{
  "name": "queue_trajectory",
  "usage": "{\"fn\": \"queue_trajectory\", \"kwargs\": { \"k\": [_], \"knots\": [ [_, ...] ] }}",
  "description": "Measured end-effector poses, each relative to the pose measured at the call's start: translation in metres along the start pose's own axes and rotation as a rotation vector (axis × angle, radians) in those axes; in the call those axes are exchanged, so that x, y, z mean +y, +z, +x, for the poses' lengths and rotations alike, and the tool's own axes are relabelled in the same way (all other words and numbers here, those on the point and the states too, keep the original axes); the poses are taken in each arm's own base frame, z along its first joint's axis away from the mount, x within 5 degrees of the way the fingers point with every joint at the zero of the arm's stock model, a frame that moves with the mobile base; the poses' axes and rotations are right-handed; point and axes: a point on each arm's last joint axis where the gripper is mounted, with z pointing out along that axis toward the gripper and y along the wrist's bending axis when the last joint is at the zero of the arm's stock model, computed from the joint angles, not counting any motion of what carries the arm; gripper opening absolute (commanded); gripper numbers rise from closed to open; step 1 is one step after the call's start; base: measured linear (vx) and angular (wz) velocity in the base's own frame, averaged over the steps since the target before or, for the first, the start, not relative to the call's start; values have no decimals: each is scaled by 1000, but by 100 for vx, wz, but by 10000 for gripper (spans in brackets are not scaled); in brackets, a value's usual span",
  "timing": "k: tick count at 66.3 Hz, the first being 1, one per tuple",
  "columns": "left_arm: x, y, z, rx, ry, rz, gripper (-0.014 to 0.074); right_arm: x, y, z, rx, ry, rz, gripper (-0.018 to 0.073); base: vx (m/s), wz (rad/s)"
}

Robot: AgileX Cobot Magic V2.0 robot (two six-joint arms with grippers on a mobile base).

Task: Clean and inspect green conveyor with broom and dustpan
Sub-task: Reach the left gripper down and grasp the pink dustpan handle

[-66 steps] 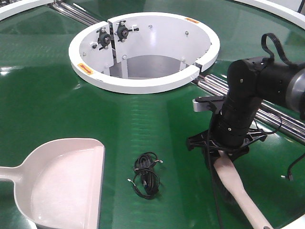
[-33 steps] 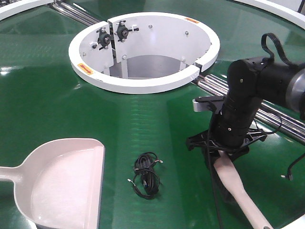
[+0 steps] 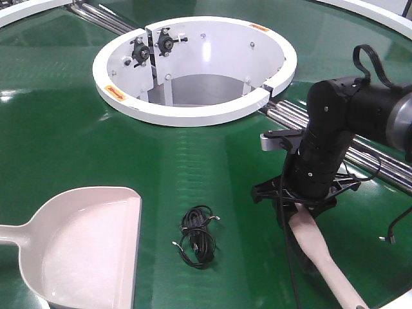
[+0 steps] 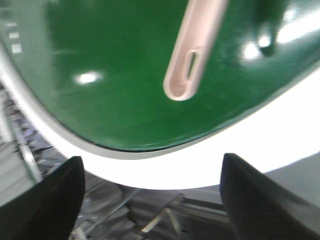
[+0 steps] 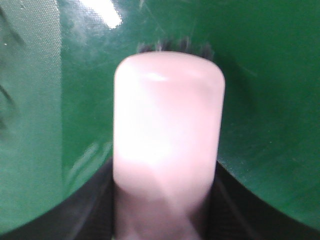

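Plastic, cream-pink and thin, is making the broom [image 3: 320, 252] and dustpan [image 3: 84, 248] look light, stiff and a little slippery, so I am judging the long handles the best places to grip. From the front, the dustpan is lying open-mouthed at the lower left of the conveyor [image 3: 64, 129]. A tangled black cable [image 3: 196, 239] is lying near its lip. The right gripper [image 3: 301, 209] is reaching straight down onto the broom's head end at the right, the handle trailing toward the near edge. From the left wrist, the left gripper [image 4: 150, 200] is hanging wide open and empty, near the slotted end of the dustpan handle but apart from it. From the right wrist, the jaws are pressing both flanks of the broom's back, bristles peeking past its tip.
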Motion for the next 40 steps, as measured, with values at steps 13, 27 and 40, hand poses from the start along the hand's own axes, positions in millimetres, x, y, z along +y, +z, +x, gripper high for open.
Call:
{"fn": "queue_trajectory", "kwargs": {
  "k": [13, 27, 40],
  "knots": [
    [23, 17, -9, 17, 62, 198, 517, 0, 0, 0, 0, 0, 0, -8, 0, 0],
    [51, 47, -22, 28, 132, 398, 517, 0, 0, 0, 0, 0, 0, -8, 0, 0],
    [70, 73, -32, 30, 156, 462, 517, 0, 0, 0, 0, 0, 0, -8, 0, 0]
  ]
}}
